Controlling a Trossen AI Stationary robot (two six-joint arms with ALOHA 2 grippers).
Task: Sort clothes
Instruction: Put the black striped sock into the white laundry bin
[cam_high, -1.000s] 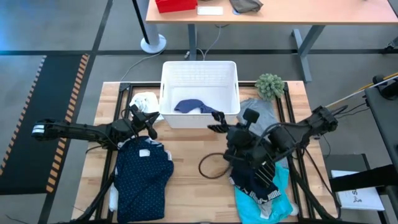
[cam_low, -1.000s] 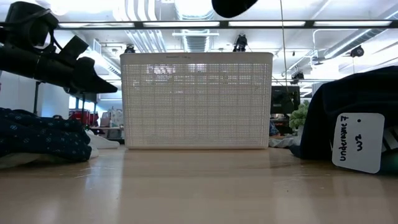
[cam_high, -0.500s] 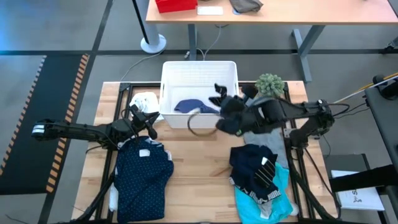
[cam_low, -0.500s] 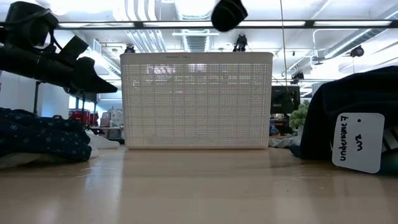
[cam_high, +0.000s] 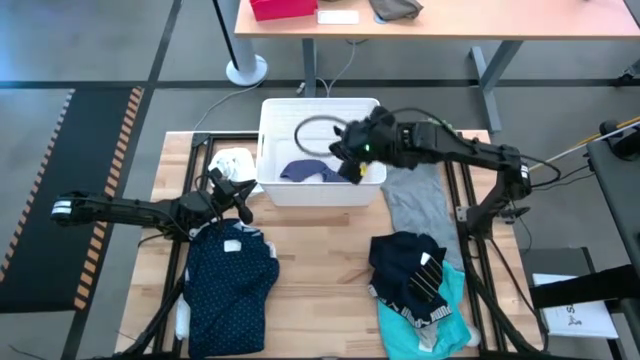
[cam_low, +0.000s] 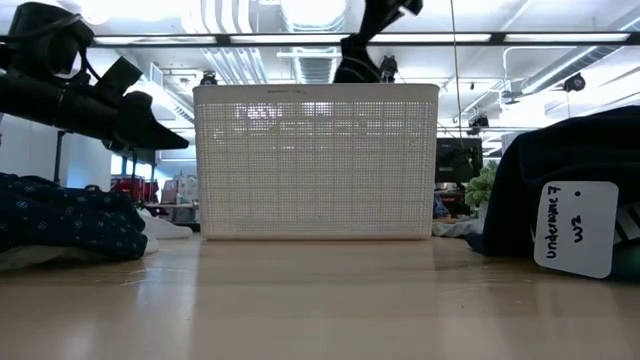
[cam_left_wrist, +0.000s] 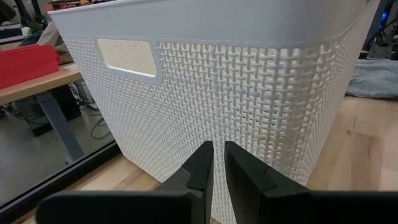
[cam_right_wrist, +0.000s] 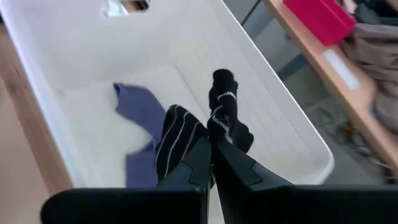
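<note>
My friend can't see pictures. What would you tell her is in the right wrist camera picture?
The right gripper, shut, holds a dark striped piece above the inside of a white basket. A blue-purple cloth already lies on the basket's floor, and a red box sits on a wooden table beyond the basket.

A lab or workshop: exposed ceiling ducts (cam_low: 300, 40) and strip lights run overhead, hazard-striped matting (cam_high: 75, 170) lies at the left, a desk (cam_high: 430, 25) stands at the top.
</note>
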